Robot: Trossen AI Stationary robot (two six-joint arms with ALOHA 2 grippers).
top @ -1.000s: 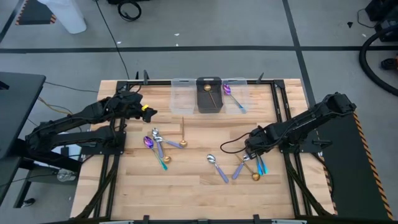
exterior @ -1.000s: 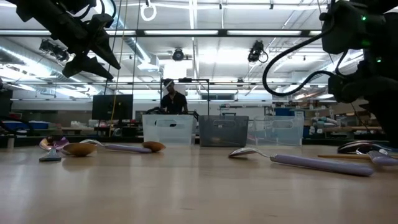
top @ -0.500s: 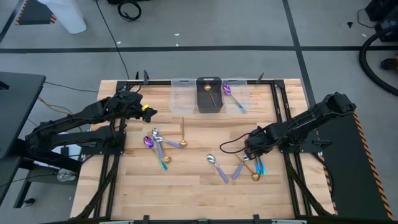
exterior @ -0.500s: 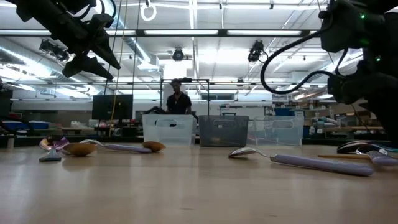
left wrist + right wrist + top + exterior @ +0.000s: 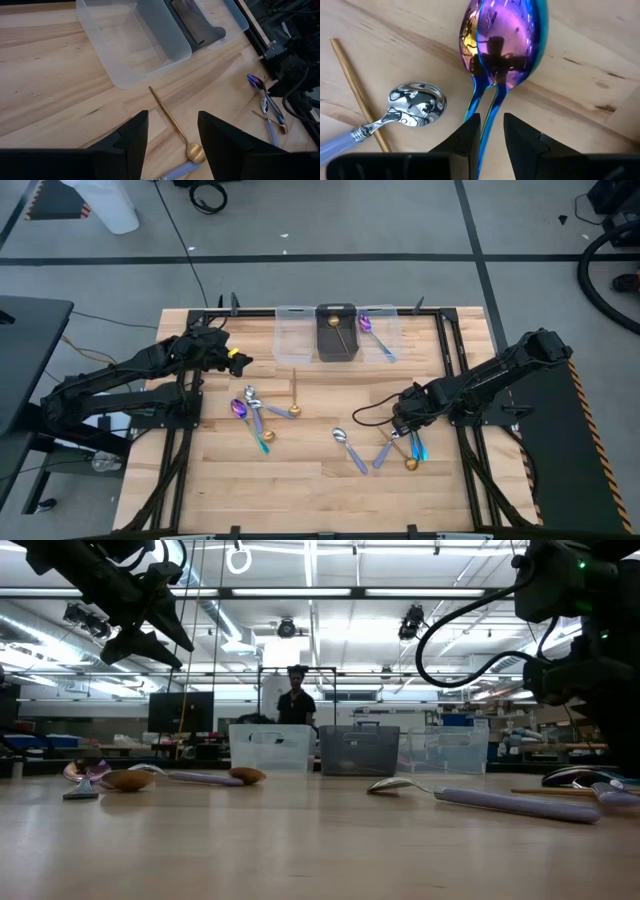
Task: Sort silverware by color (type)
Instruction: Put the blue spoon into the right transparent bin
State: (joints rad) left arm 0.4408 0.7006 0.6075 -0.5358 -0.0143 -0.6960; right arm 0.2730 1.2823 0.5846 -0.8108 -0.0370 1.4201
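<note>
- One gold spoon [image 5: 341, 332] and one rainbow spoon [image 5: 368, 330] are already binned; roughly ten spoons are left on the table [image 5: 300, 470].
- The right gripper [image 5: 491, 131], its fingers slightly parted, straddles two overlapping rainbow spoons [image 5: 505, 45], not yet clamped.
- The left gripper [image 5: 173, 131] is held open, pointing toward a gold spoon [image 5: 176, 126].

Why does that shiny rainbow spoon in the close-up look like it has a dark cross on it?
Right wrist view: the iridescent blue-purple rainbow spoon acts as a curved mirror, and the dark cross looks like a reflection of something above it, warped by the bowl; the shiny silver spoon bowl shows mottled reflections too. Low view: bright ceiling lights leave the arms as dark silhouettes.
</note>
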